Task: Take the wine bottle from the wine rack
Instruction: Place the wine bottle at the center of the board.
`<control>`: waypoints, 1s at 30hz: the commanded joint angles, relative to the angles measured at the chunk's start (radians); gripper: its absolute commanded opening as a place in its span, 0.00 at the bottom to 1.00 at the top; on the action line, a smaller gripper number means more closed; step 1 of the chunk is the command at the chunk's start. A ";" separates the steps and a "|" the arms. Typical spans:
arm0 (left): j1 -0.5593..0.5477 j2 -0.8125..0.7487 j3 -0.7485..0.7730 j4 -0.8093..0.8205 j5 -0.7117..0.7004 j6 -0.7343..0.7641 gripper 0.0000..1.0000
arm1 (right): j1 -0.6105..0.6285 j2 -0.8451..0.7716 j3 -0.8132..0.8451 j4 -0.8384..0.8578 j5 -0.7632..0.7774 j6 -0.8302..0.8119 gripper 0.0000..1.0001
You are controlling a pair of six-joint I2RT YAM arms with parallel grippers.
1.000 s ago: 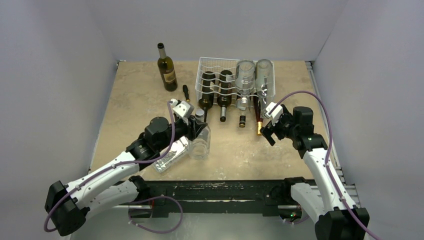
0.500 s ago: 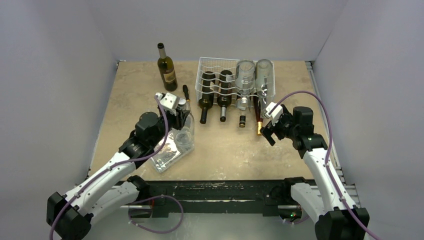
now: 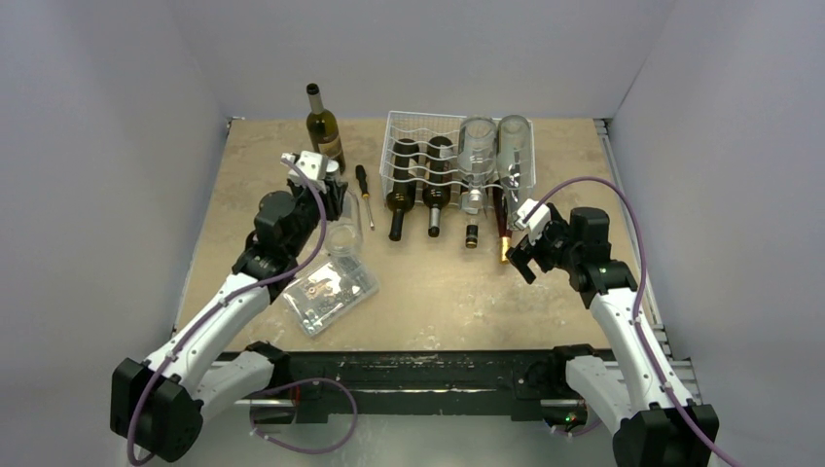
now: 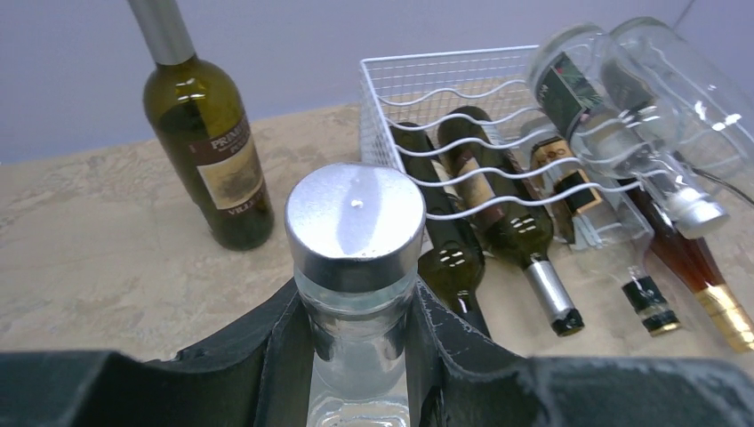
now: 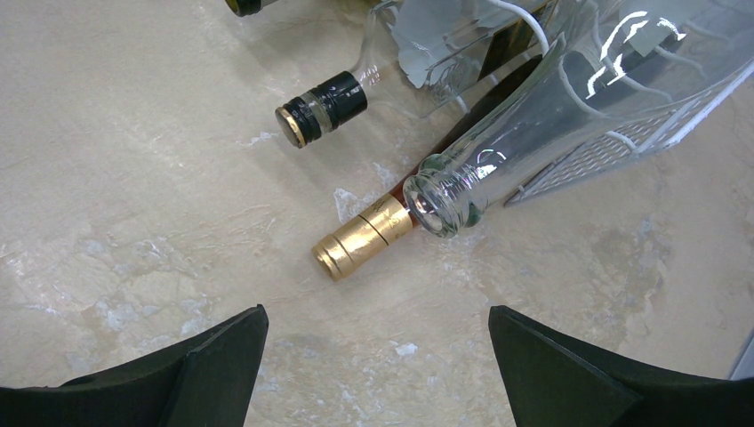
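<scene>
Your left gripper (image 4: 356, 338) has carried clear bottle (image 4: 354, 218) leftward, near upright green bottle (image 4: 213, 169); fingers (image 4: 445, 356) pinch its neck; bottle clear of wine rack (image 4: 427, 62), release left; your right gripper (image 5: 378, 356) spread, empty, above gold-capped neck (image 5: 360, 236); others lie racked.

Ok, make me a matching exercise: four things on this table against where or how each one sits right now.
Things:
1. silver-capped clear bottle
2. green labelled bottle
3. gold-capped bottle
4. clear parts box

States:
A. lying with its neck poking out of the wine rack
B. standing upright on its own on the table
C. clamped at the neck between the left fingers
D. lying flat on the table, small parts inside

Pairs: 1-C, 2-B, 3-A, 4-D
</scene>
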 commanded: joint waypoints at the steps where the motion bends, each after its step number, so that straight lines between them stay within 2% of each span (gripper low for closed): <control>1: 0.088 0.035 0.121 0.317 0.025 -0.015 0.00 | -0.002 -0.001 -0.005 0.007 -0.006 -0.014 0.99; 8: 0.192 0.189 0.129 0.547 0.136 -0.008 0.00 | -0.002 0.002 -0.005 0.005 -0.009 -0.016 0.99; 20: 0.311 0.436 0.182 0.776 0.287 -0.016 0.00 | -0.001 0.033 -0.005 0.006 -0.010 -0.020 0.99; 25: 0.357 0.510 0.203 0.832 0.318 -0.030 0.00 | -0.001 0.051 -0.002 0.005 -0.009 -0.022 0.99; 30: 0.403 0.543 0.216 0.839 0.283 -0.018 0.00 | -0.002 0.059 -0.001 0.005 -0.013 -0.025 0.99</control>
